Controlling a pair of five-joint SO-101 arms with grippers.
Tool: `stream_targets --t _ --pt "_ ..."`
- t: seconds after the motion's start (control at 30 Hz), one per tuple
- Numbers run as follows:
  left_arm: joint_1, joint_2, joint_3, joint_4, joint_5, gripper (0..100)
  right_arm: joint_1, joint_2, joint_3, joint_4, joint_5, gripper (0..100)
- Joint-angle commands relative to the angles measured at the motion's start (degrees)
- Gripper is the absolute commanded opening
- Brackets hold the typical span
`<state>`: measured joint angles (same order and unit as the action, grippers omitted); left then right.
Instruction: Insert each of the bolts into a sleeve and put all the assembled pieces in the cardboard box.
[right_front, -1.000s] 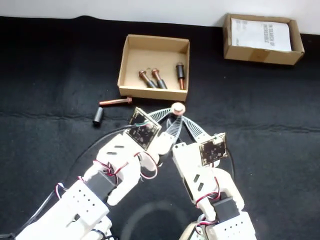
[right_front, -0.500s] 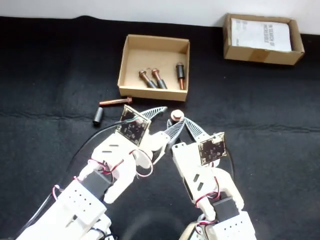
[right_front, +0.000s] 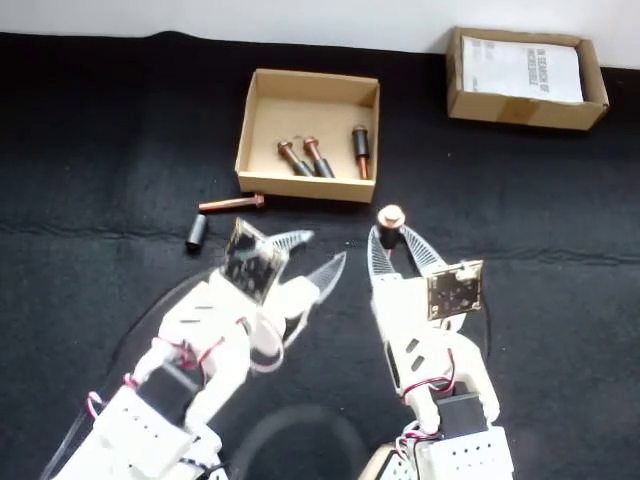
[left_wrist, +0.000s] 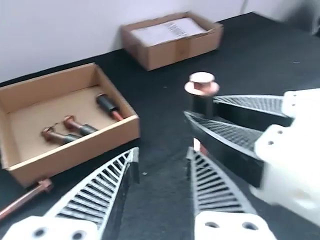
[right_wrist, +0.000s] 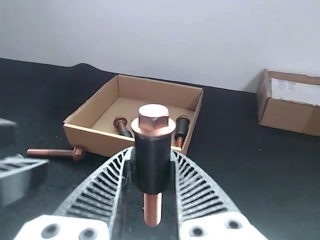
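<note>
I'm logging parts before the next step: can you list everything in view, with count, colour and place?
cardboard box: 1, brown, open, far middle of the table
assembled pieces: 3, copper bolts in black sleeves, lying on that box's floor
held piece: 1, copper bolt in black sleeve, upright in the right gripper
loose bolt: 1, copper, on the cloth just outside the box's near left corner
loose sleeve: 1, black, on the cloth near the loose bolt, apart from it
second box: 1, brown, far right, holding a white sheet
cloth: 1, black, over the table
left gripper: 1, open, empty
right gripper: 1, shut on the held piece
</note>
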<state>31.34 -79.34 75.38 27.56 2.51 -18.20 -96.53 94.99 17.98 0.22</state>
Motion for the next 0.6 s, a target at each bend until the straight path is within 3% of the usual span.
stream_targets --t 0.0,0.17,0.37,0.57 --pt "2.33 -10.95 1.36 4.31 -0.44 4 1.1 0.22 8.48 -1.36 -0.53 0.8" --pt "-2.77 -24.48 6.2 9.67 -0.44 1 1.1 0.13 7.08 -1.45 -0.62 0.8" --pt "-22.37 -24.22 7.52 8.7 -0.09 1 0.92 0.66 2.24 0.84 -8.79 0.8" --pt "-39.08 -24.31 14.55 0.0 -0.09 1 1.01 0.84 -8.31 7.52 -11.6 0.8"
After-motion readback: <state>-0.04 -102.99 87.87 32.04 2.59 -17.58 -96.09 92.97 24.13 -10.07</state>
